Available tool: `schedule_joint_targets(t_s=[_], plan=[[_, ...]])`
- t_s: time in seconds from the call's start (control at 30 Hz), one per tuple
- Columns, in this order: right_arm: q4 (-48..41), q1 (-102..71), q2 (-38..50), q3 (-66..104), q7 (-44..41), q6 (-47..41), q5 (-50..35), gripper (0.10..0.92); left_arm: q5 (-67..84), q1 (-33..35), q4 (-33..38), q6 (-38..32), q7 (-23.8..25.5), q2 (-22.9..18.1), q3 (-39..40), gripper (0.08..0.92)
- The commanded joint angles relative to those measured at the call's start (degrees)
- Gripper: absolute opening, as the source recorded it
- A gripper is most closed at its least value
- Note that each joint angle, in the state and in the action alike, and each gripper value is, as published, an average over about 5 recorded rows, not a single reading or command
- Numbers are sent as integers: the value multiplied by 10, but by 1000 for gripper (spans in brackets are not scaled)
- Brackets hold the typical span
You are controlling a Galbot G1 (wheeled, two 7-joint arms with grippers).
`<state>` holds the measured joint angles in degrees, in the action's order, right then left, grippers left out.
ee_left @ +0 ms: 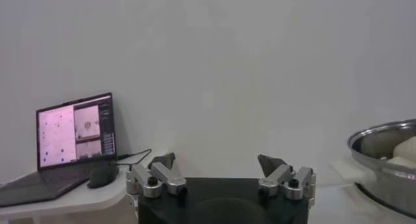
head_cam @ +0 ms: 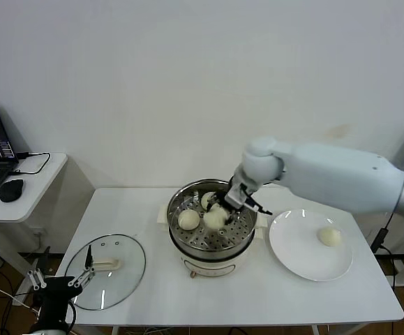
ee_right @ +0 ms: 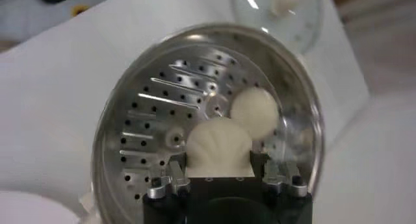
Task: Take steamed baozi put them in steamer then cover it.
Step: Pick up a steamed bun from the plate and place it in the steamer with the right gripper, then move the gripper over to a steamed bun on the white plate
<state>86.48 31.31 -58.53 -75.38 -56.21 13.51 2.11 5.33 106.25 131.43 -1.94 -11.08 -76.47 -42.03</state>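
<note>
Pinching a baozi [ee_right: 218, 147] inside the steamer [head_cam: 177, 202], the right tool [head_cam: 222, 209] hovers; left tool [ee_left: 221, 173] spread.

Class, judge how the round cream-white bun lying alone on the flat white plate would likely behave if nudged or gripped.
The round cream-white bun would probably slide: it looks domed and the flat white plate is smooth. It likely dents easily, seeming soft dough, and is probably light for its size.

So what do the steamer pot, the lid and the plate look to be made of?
Steamer pot: polished steel, going by its mirror-like shine and punched tray. Lid: clear glass, since the table shows through, with a metal rim. Plate: glossy white, probably ceramic, possibly plastic.
</note>
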Motion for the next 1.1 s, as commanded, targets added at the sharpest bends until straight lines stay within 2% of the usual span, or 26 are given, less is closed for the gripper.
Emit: schedule_joint_targets(t_s=[0.03,0.4,0.5,0.67,0.83,0.97,1.1], plan=[[-4,-1,-43,-35,0,87,78,626,1,3,-2,-3,-1,-1,-3,823],[12,-9,-47,-39,-1,106,109,636,1,1,-2,-3,-2,-4,0,823],[15,-9,-44,-38,3,106,108,676,1,0,-1,-3,-1,-4,0,823],[17,-3,-33,-23,12,104,93,802,0,0,0,-2,-1,-3,2,823],[25,22,-4,-5,12,101,71,822,0,-4,0,-1,0,-1,3,823],[33,47,44,17,0,74,37,823,2,-6,-1,0,0,3,3,823],[44,74,106,29,-24,-9,6,823,3,-10,-3,0,1,8,5,823]])
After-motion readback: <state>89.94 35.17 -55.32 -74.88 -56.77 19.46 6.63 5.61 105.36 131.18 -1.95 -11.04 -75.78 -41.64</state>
